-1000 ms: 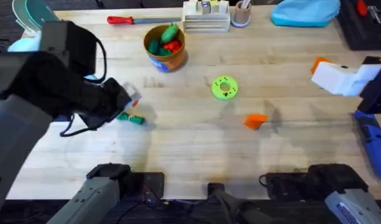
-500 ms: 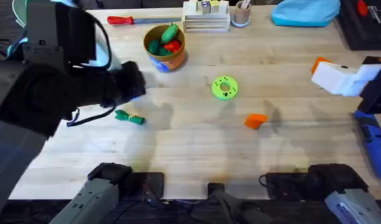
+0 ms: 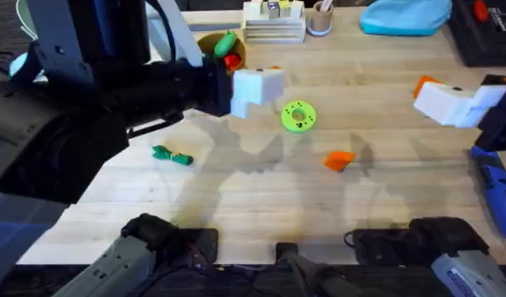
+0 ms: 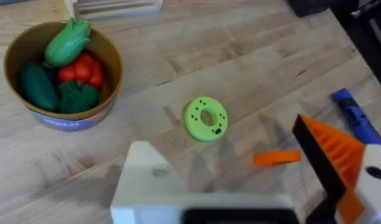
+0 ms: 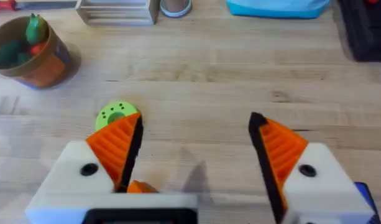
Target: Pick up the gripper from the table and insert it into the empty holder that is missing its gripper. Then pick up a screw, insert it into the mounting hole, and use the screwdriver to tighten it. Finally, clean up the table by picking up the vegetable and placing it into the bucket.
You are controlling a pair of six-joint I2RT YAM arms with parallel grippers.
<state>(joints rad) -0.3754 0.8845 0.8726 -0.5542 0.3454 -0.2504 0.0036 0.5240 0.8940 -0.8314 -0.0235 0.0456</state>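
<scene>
The loose orange gripper (image 3: 339,160) (image 4: 276,158) lies on the table, in front of the green ring disc (image 3: 298,115). My left gripper (image 3: 265,82) (image 4: 240,168) hovers open above the disc, beside the bucket (image 3: 222,51) (image 4: 59,68). One of its fingers is the empty holder (image 4: 146,177), bare white with a pointed top; the other carries an orange pad. The vegetable (image 3: 172,156) rests on the table at the left. At the right edge lies the blue screwdriver (image 3: 492,177) (image 4: 352,115). My right gripper (image 3: 442,99) (image 5: 193,140) is open and holds nothing. The screw sits in the green ring disc.
The bucket holds green and red toy vegetables. A wooden rack (image 3: 273,25), a cup (image 3: 320,18) and a blue cloth (image 3: 405,16) line the far edge. A dark tray (image 3: 484,33) sits at the far right.
My left arm has swung from over the vegetable up and to the right, ending beside the bucket above the disc. The vegetable stays on the table. The right arm has not moved.
</scene>
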